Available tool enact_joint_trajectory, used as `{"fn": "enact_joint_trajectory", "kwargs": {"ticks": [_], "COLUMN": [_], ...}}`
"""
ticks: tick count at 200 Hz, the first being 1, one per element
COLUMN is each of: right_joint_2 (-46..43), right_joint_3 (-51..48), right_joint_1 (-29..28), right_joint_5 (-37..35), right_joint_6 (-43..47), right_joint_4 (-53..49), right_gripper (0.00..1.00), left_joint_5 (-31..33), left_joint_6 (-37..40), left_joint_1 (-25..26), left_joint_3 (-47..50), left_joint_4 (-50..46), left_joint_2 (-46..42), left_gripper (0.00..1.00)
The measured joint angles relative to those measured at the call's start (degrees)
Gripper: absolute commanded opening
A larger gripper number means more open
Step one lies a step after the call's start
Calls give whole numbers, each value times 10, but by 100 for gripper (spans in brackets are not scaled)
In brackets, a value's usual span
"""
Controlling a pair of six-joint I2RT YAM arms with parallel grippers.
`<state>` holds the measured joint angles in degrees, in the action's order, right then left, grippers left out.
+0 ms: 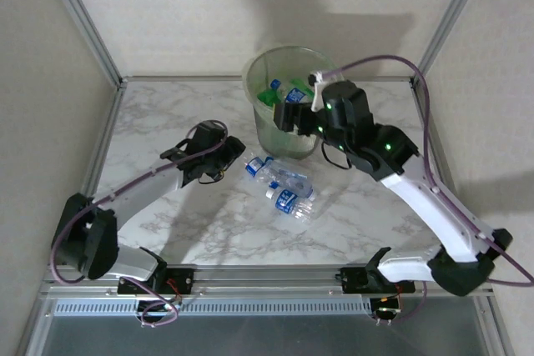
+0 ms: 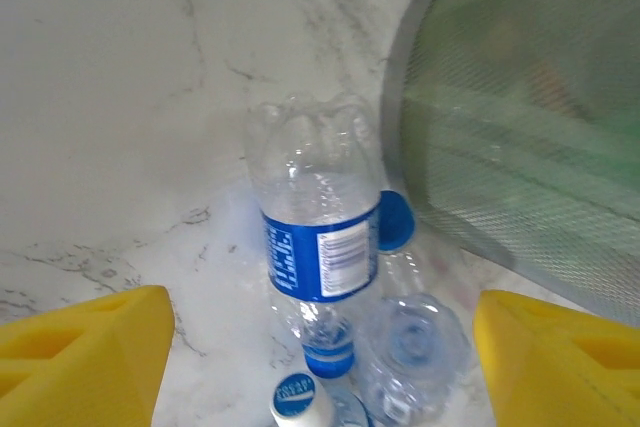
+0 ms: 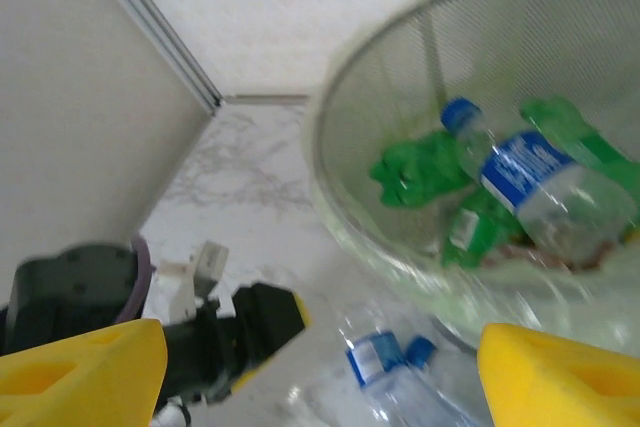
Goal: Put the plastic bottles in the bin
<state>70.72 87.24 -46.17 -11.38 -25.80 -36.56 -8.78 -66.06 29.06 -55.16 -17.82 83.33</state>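
Marble table (image 1: 150, 122) from above, with the bin (image 1: 265, 135) at the far middle, several plastic bottles (image 1: 288, 91) inside. More loose bottles (image 1: 282, 185) lying on the table just in front of the bin.

Left pincer (image 1: 232, 152) low beside them, the nearer of the two, jaws spread wide, empty. Right pincer (image 1: 288, 118) at the bin's near rim, likewise released, holding nothing.

From the left wrist: a blue-labelled bottle (image 2: 318, 247) dead ahead between the yellow fingers (image 2: 90, 357), long axis pointing away, cap end nearest, base farthest, bin wall to the right.

From the right wrist: a look into the bin at green bottles (image 3: 420, 169), where the left wrist view meets its outer wall.
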Motion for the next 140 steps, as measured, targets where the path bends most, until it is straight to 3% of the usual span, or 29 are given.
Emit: {"fn": "enact_joint_trajectory", "kwargs": {"ticks": [46,140], "right_joint_2": [-43,-56], "right_joint_3": [-77,-80], "right_joint_1": [-8,-11], "right_joint_5": [-12,-28], "right_joint_6": [-32,-45], "right_joint_4": [-10,-7], "right_gripper": [80,80], "left_joint_5": [6,11], "left_joint_6": [-6,3], "left_joint_1": [9,9], "left_joint_3": [-39,-123], "left_joint_4": [-2,-15], "left_joint_2": [64,183], "left_gripper": [80,76]}}
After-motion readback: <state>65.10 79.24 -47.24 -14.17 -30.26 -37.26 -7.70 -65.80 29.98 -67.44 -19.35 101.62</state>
